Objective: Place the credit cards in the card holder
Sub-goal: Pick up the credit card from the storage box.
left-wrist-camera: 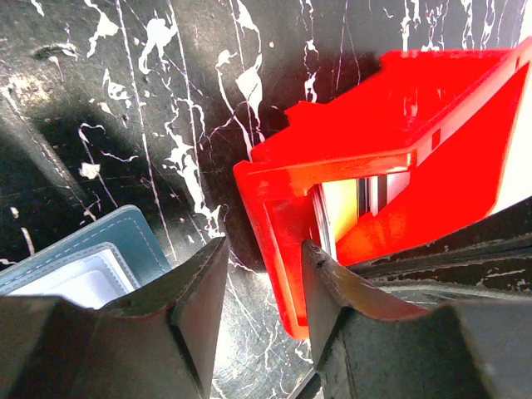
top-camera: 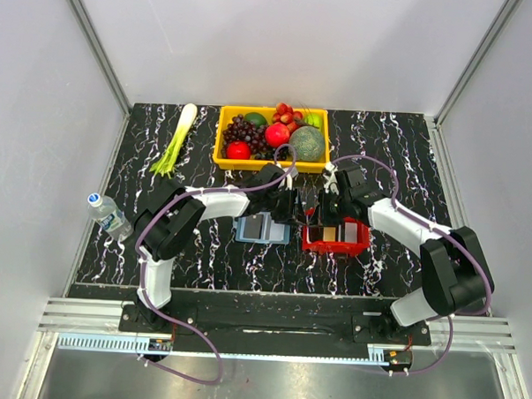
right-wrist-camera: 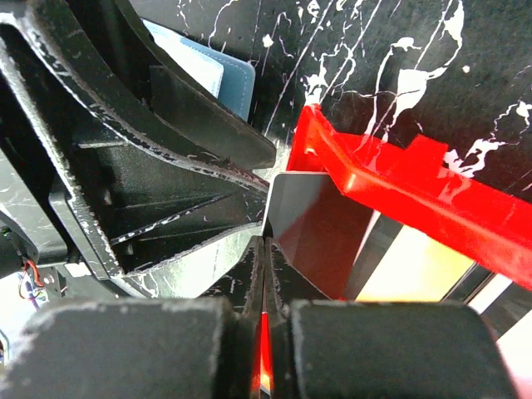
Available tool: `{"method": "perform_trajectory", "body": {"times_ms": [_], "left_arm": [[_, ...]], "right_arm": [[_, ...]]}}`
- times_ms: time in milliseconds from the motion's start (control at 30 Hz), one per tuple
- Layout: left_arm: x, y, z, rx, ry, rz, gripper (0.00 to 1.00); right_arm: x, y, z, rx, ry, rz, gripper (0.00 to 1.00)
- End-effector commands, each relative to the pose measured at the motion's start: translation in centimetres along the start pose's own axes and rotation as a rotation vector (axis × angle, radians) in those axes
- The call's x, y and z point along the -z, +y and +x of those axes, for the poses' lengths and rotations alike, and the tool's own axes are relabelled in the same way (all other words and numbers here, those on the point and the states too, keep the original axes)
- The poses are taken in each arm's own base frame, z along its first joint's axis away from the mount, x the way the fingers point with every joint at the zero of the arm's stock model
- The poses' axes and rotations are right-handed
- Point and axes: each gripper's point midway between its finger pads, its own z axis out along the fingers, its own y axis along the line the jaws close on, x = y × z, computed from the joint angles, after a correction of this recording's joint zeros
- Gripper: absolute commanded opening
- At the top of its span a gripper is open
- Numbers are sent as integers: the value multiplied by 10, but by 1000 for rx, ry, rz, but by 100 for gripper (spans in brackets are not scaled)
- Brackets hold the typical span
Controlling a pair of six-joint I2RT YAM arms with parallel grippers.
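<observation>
Only our right wrist view showed the right hand [right-wrist-camera: 264,245] pinched on a dark card [right-wrist-camera: 312,224] standing upright in the red tray [right-wrist-camera: 399,179], while the left hand [left-wrist-camera: 263,253] gaped empty.

Desk [top-camera: 202,258]: black top with white marble veining, walled on three sides.

Far edge, middle: yellow tray [top-camera: 250,164], heaped with fruit.
Far left corner: leek [top-camera: 177,141] lying flat, white end toward the back, well apart from the yellow tray.
Left edge: water bottle [top-camera: 109,214] standing upright, blue cap on top.
Centre: card holder [top-camera: 263,228], blue, lying open and flat.
Just right of it: red tray [top-camera: 334,248], close beside the holder, not touching it.
</observation>
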Motion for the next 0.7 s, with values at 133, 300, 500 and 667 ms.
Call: {"method": "perform_trajectory", "body": {"times_ms": [133, 300, 500, 667], "left_arm": [[5, -23, -21, -43, -73, 56, 45], [6, -24, -22, -43, -75, 58, 45], [5, -23, -21, -44, -71, 58, 45], [6, -24, -22, -44, -73, 61, 45]], "right_arm": [[2, 15, -1, -7, 9, -41, 0], [12, 13, -12, 3, -50, 0, 5], [23, -4, -20, -12, -109, 106, 34], [20, -22, -11, -53, -73, 184, 43]]}}
